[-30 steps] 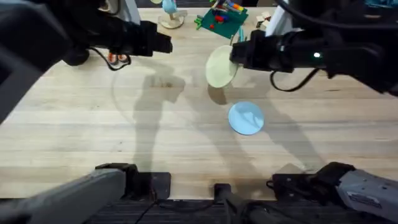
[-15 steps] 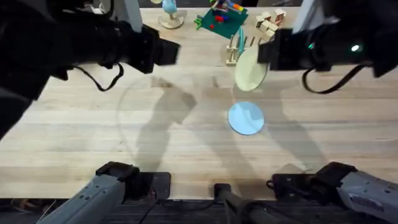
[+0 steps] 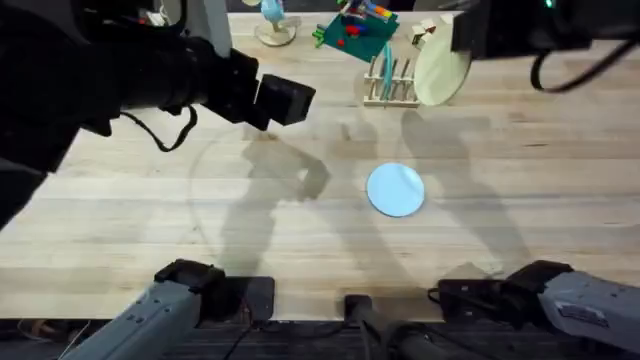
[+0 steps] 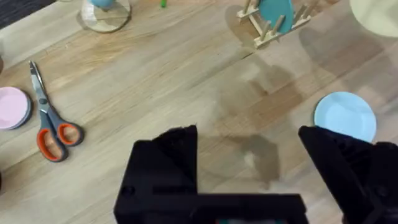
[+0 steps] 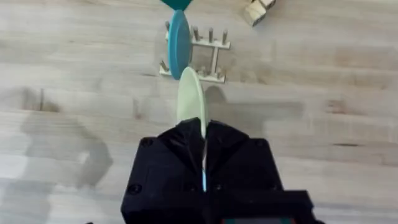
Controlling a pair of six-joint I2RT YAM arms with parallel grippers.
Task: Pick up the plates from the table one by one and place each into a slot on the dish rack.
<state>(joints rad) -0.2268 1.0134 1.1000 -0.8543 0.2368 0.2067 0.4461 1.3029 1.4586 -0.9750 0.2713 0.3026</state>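
Observation:
A cream plate point(image 3: 438, 75) hangs tilted on edge just right of the dish rack point(image 3: 385, 85) at the back of the table point(image 3: 150, 200). My right gripper point(image 3: 460, 42) is shut on its rim. In the right wrist view the cream plate point(image 5: 189, 99) stands edge-on between the shut fingers of the right gripper point(image 5: 203, 134), above the dish rack point(image 5: 208, 59), where a teal plate point(image 5: 178, 43) fills one slot. A light blue plate point(image 3: 396, 190) lies flat mid-table. My left gripper point(image 3: 288, 100) hovers open left of the rack. The left gripper point(image 4: 249, 155) holds nothing, and the blue plate point(image 4: 345, 116) lies well below and away from its fingers.
Orange-handled scissors point(image 4: 50, 121) and a pink dish point(image 4: 12, 107) lie to the left. A green toy board point(image 3: 355, 30), wooden blocks point(image 3: 425, 30) and a small round stand point(image 3: 272, 30) sit along the back edge behind the rack.
My right gripper has carried the cream plate to the right and toward the back, from left of the rack to its right side. The left gripper has drifted right. The blue plate has not moved.

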